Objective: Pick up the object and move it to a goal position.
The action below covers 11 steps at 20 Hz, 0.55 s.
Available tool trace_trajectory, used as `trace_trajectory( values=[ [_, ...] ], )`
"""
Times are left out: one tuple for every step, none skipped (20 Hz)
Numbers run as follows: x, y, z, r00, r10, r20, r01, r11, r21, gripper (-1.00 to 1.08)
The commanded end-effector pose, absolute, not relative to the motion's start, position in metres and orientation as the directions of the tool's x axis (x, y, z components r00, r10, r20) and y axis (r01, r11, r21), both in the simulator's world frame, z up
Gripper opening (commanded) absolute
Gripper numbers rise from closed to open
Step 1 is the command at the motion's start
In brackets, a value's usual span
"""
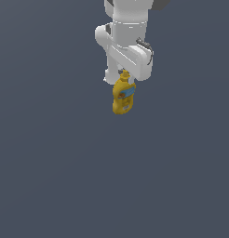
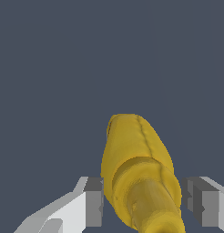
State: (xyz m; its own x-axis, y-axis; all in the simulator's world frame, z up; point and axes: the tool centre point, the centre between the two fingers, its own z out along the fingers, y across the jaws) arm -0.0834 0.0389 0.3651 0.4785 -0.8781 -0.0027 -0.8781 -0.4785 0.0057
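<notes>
The object (image 1: 123, 96) is a small yellow squeeze bottle with a blue label patch. In the exterior view it stands upright, nozzle up, just under the white hand. My gripper (image 1: 121, 82) is shut on its upper part. In the wrist view the object (image 2: 132, 150) runs away from the camera between the two grey pads. The fingers (image 2: 92, 202) press against its sides near the neck, with the gripper (image 2: 143, 202) centred on it. Whether its base touches the floor cannot be told. No goal position shows in either view.
A plain dark grey-blue floor (image 1: 51, 176) surrounds the bottle in both views. The white arm (image 1: 128, 32) comes down from the top middle of the exterior view.
</notes>
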Motion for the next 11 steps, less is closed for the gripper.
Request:
trace_trajectory(
  values=[
    [-0.081,0.04,0.383,0.478,-0.878,0.0,-0.878,-0.478,0.0,-1.0],
    [-0.081,0.04,0.388,0.478,-0.878,0.0,-0.878,-0.478,0.0,-1.0],
    [-0.08,0.04,0.392,0.478,-0.878,0.0,-0.878,-0.478,0.0,-1.0],
    [-0.08,0.041,0.395,0.478,-0.878,0.0,-0.878,-0.478,0.0,-1.0],
    [-0.079,0.041,0.398,0.478,-0.878,0.0,-0.878,-0.478,0.0,-1.0],
    [-0.079,0.041,0.401,0.478,-0.878,0.0,-0.878,-0.478,0.0,-1.0],
    [-0.079,0.041,0.403,0.478,-0.878,0.0,-0.878,-0.478,0.0,-1.0],
    [-0.078,0.041,0.404,0.478,-0.878,0.0,-0.878,-0.478,0.0,-1.0],
    [-0.078,0.041,0.405,0.478,-0.878,0.0,-0.878,-0.478,0.0,-1.0],
    [-0.078,0.041,0.405,0.478,-0.878,0.0,-0.878,-0.478,0.0,-1.0],
    [-0.078,0.041,0.405,0.478,-0.878,0.0,-0.878,-0.478,0.0,-1.0]
  ],
)
